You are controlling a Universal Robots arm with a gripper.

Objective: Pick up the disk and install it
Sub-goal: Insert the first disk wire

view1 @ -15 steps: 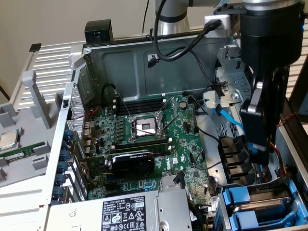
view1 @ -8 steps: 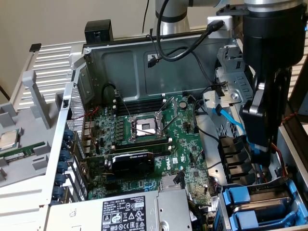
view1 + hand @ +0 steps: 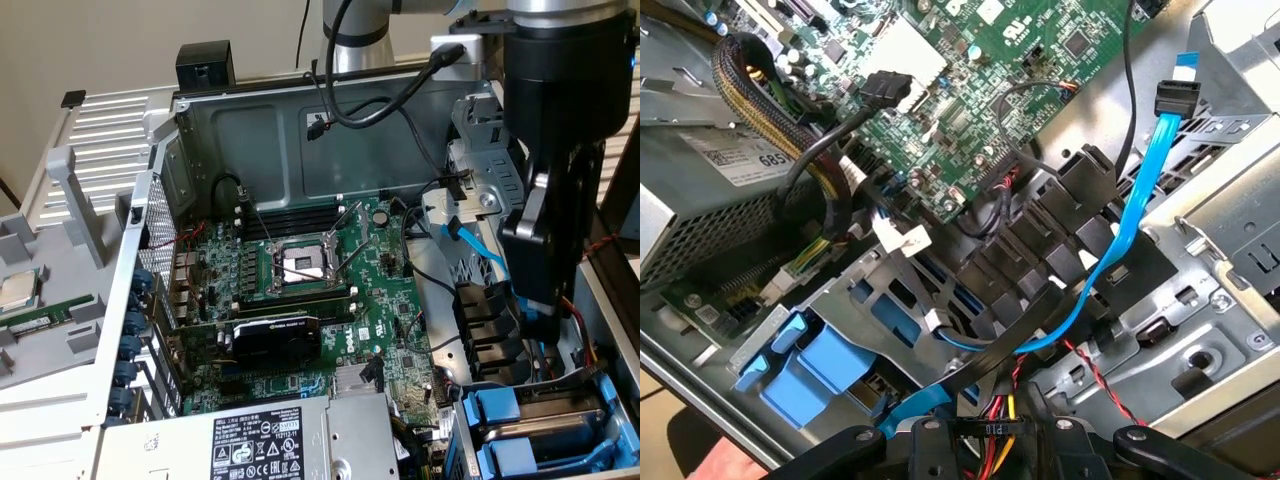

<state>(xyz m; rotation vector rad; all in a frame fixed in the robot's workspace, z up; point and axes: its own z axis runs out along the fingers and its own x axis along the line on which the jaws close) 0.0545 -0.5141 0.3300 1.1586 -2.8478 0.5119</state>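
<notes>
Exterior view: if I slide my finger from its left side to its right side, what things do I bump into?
silver chip → metal processor socket → bright blue flat cable → the robot's black hand

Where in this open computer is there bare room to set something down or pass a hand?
Free: the ribbed grey panel outside the case, exterior view's left. Crowded: between green board and blue drive bays, where cables and the gripper sit.
</notes>
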